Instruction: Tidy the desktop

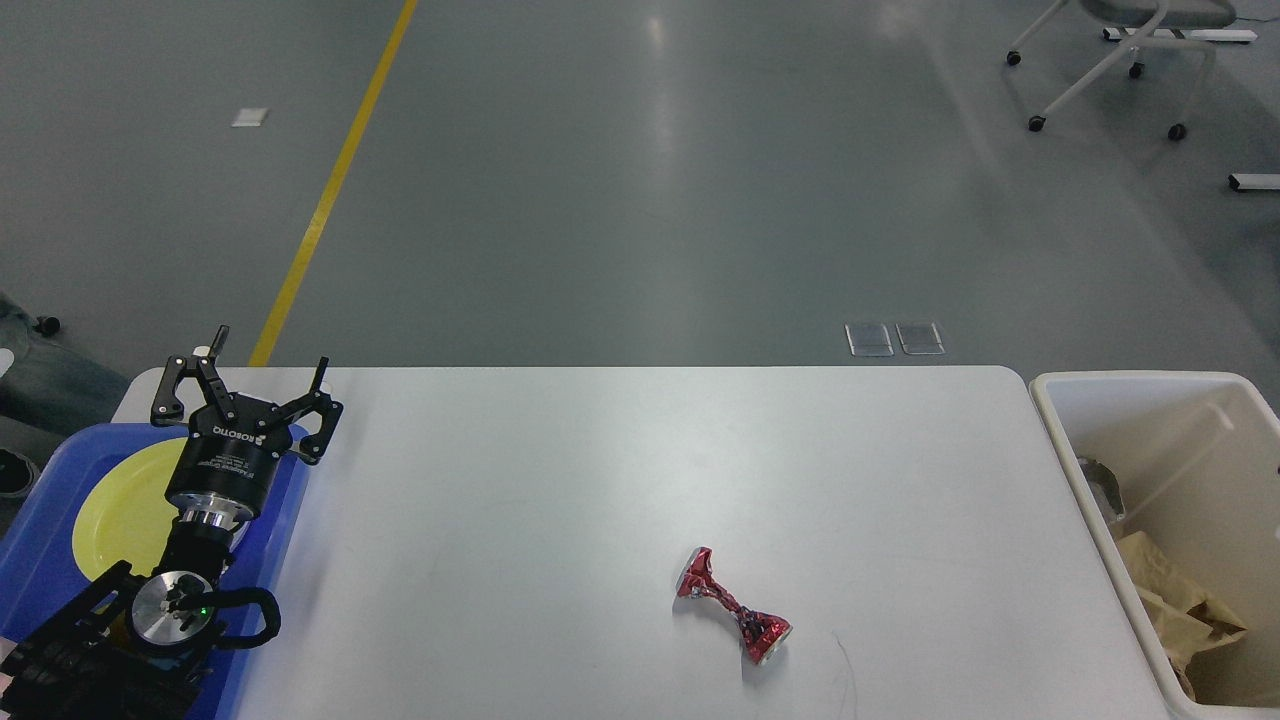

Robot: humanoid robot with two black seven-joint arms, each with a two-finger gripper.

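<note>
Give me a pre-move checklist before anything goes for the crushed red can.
1. Crushed red can free on the desktop, nothing touching it: ok.
2. Left gripper open and empty: ok.
3. Right gripper in view: not ok, it is out of frame.
4. Cream bin at the desktop's right end has room; brown paper fills only part: ok.
5. Path from can to bin clear of other things: ok.
6. Blue tray with yellow plate sits apart from the can: ok.
</note>
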